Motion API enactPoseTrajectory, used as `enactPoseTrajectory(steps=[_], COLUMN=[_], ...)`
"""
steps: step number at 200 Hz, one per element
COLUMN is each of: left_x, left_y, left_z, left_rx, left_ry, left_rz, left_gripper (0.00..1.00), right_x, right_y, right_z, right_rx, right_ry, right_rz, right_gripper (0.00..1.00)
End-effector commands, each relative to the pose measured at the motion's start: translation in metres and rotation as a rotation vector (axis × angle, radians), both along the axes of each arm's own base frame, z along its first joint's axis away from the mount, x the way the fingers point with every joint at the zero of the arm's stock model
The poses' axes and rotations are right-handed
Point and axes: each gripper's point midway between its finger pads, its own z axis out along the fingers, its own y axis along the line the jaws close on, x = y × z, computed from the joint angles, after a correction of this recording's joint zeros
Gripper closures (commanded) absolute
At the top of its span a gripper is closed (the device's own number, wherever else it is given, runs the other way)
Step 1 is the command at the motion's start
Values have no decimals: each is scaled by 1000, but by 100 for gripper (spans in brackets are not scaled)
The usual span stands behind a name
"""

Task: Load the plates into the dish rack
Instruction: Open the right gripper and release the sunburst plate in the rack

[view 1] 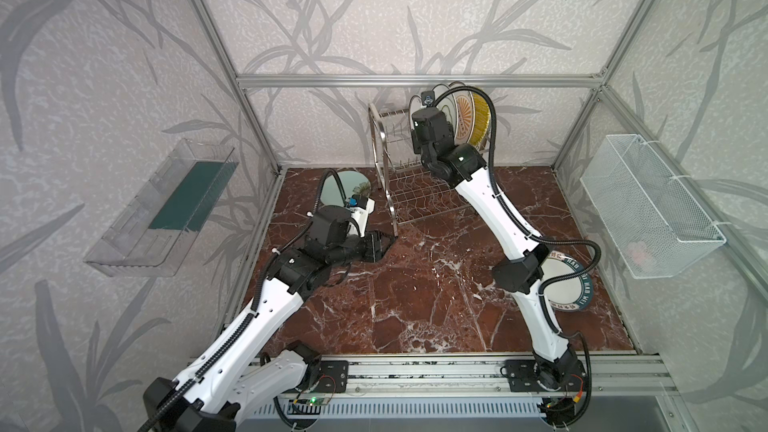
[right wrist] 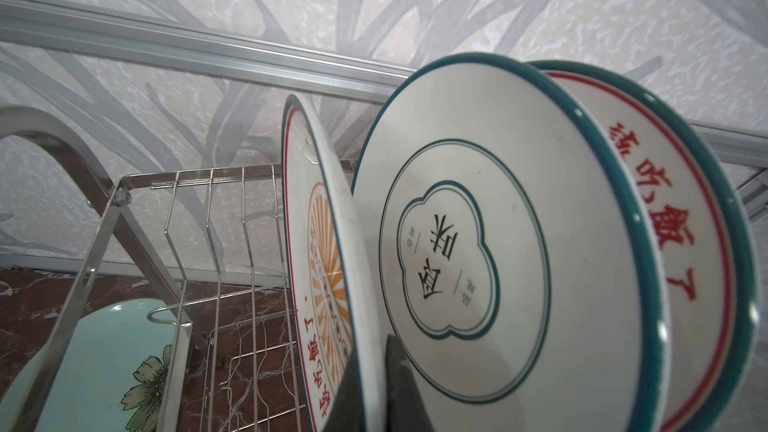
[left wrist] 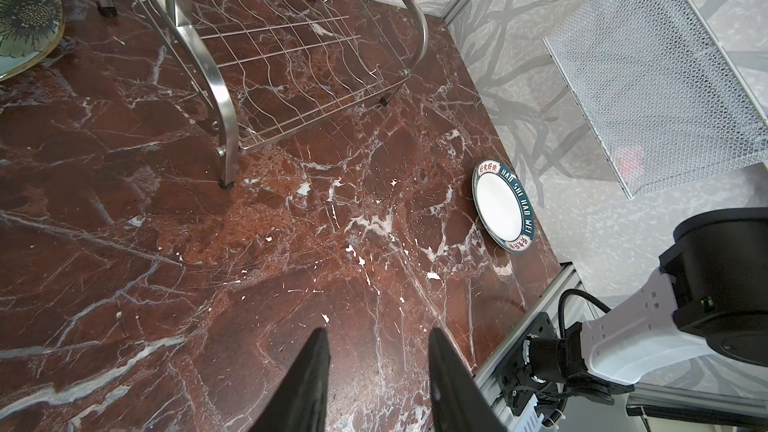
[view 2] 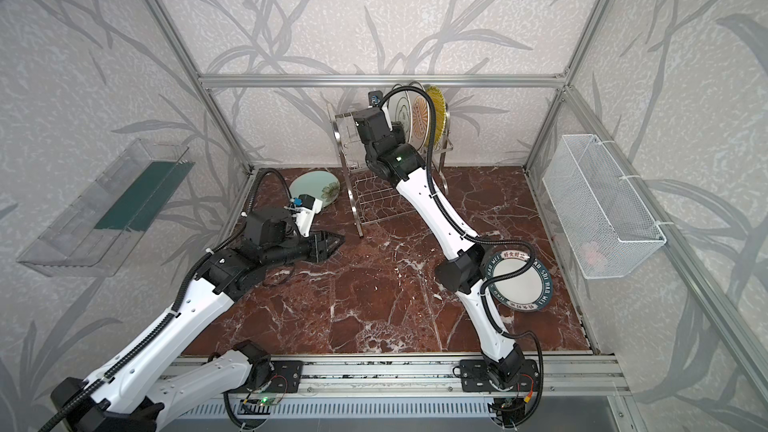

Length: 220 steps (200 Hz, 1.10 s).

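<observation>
While scanning the tabletop [view 1: 415, 292], find the dish rack [view 1: 415, 193] at the back, four plates [view 1: 463, 116] upright in its upper tier. Flat on the tabletop: mint plate [view 1: 353, 180] left of the rack, teal-rimmed plate [left wrist: 498, 209] at the right. Right tool [right wrist: 370, 371] pinching a sunburst plate [right wrist: 324, 243] by the rim; left tool [left wrist: 378, 336] spread, empty, hovering.

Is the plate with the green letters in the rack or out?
Out. The teal-lettered plate lies flat on the table, apart from the dish rack.
</observation>
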Motion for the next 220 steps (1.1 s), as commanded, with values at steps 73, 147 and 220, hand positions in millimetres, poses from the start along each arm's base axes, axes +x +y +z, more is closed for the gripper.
enactPoseTrajectory(steps=[73,147,220], left_x=[-4,-5,-5], left_y=[5,5,5], left_z=[-1,0,2], left_rx=[17,8,-3], left_ry=[-10,-8,-6], left_rz=[3,3,10], left_gripper=[62,62,61], right_x=[2,-7,-20], right_y=[-1,-4,-7], right_z=[-17,8,31], right_rx=[-30,-13,11], right_ry=[59,25,1], right_rz=[23,52,86], right_gripper=[83,77,63])
